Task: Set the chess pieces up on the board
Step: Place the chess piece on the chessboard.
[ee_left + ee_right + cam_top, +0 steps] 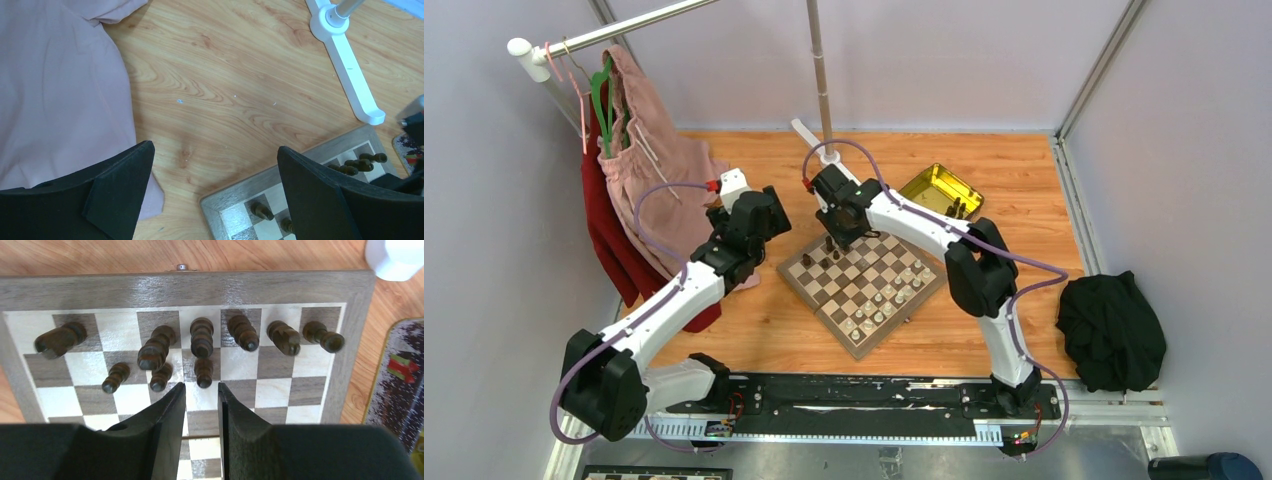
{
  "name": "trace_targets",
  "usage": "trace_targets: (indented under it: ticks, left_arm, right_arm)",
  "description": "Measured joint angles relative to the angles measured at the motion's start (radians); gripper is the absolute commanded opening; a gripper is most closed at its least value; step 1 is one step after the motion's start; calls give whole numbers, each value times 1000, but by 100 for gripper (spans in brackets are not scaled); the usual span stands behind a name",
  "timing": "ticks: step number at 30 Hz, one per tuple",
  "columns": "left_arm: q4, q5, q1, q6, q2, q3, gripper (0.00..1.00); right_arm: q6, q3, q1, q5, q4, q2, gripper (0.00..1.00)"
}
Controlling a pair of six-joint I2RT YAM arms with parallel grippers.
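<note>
Chess pieces tiny, light, tippy, probably slick, so pinch at neck, gently. Right gripper slightly parted, empty, over board far-left rows; left gripper wide, empty.

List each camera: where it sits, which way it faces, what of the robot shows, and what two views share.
Top: above and behind the robot, looking down at the board; left arm and right arm show.
Left wrist: on the left arm, looking down at table and pink cloth; left gripper open, empty.
Right wrist: on the right arm, looking down on dark pieces; right gripper open.
Shared: both wrist views catch the board's dark pieces.
</note>
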Motion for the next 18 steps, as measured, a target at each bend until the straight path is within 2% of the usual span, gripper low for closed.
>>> trace_targets:
  ticks: [13,18]
  left_arm:
    - [-31,-27,-1,19,22,87,100]
    - [-30,-23,-2,32,107,161,100]
  right_arm:
    - [-2,-50,-10,63,1,-234,34]
    - [14,-122,-97,97,3,-327,34]
